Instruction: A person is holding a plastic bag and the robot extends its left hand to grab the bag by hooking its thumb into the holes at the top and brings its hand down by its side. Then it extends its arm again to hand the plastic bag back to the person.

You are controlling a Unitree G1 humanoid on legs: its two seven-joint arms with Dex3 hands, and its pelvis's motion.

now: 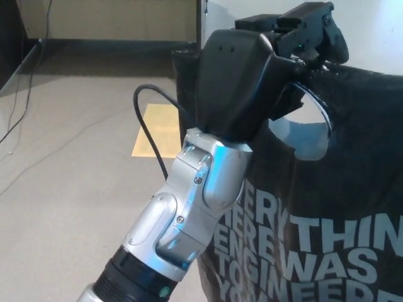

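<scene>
We note our left hand (264,75) raised at centre, fingers closed over the top edge of the plastic bag (327,214), which hangs to the right beneath it. The handle hole (302,129) sits just right of the palm. We judge the bag soft, light and slippery; the hole's rim is the proper hold.

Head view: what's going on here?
The robot's left hand is raised and holds a black plastic bag by the cut-out handle hole at its top. The bag hangs from that hand, its white lettering facing the camera. No person and no right hand show. A yellow sheet lies on the floor.
</scene>
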